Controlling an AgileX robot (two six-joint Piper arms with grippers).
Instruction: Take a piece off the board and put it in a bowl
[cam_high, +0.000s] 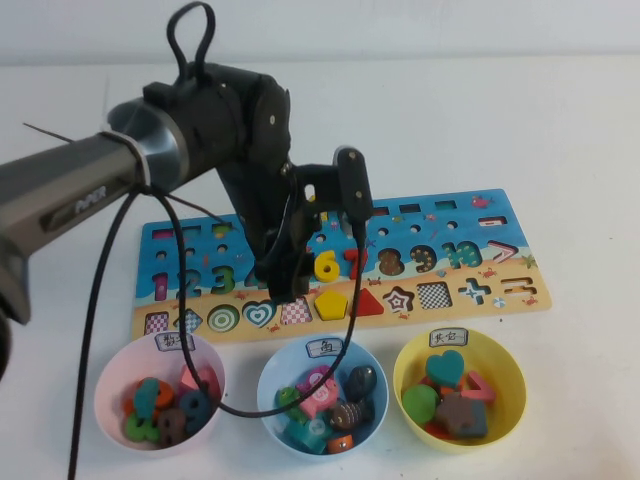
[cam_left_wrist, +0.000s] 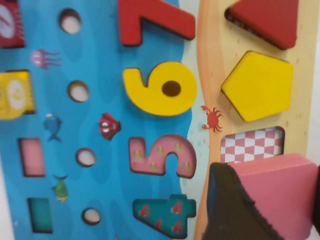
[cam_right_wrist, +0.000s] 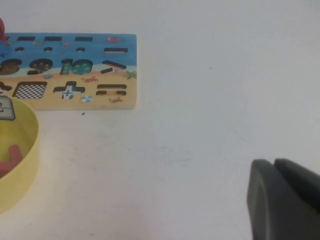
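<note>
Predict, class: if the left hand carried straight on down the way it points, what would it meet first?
Probably the board: the left hand, gripping the pink square piece, points down at its chequered cut-out. The right hand sits parked aside.

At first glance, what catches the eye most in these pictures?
The left gripper over the board, shut on the pink square piece lifted just above its checkered slot. Three filled bowls line the near edge, the yellow bowl rightmost. The right gripper rests shut beyond it.
</note>
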